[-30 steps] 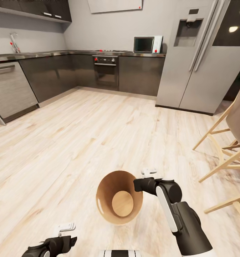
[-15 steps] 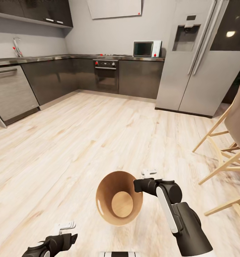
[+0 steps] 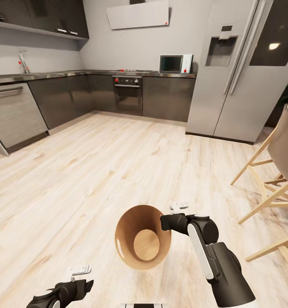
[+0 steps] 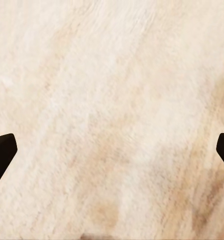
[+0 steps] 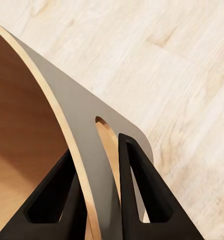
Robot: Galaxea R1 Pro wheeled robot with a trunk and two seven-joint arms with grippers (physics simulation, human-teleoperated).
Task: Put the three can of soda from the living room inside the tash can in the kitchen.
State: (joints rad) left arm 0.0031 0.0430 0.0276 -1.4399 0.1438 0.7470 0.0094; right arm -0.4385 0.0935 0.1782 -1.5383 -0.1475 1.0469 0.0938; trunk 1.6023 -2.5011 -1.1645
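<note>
The tash can (image 3: pixel 143 237) hangs above the pale kitchen floor (image 3: pixel 96 171), mouth tilted toward the camera, no cans visible inside. The right gripper (image 5: pixel 99 200) pinches its rim at the 3 o'clock side, jaws narrow on the wall. The left gripper (image 3: pixel 77 276), at 8 o'clock, has wide, empty jaws.

Dark cabinets (image 3: pixel 167 96), pale wood floor (image 3: pixel 96 171)
</note>
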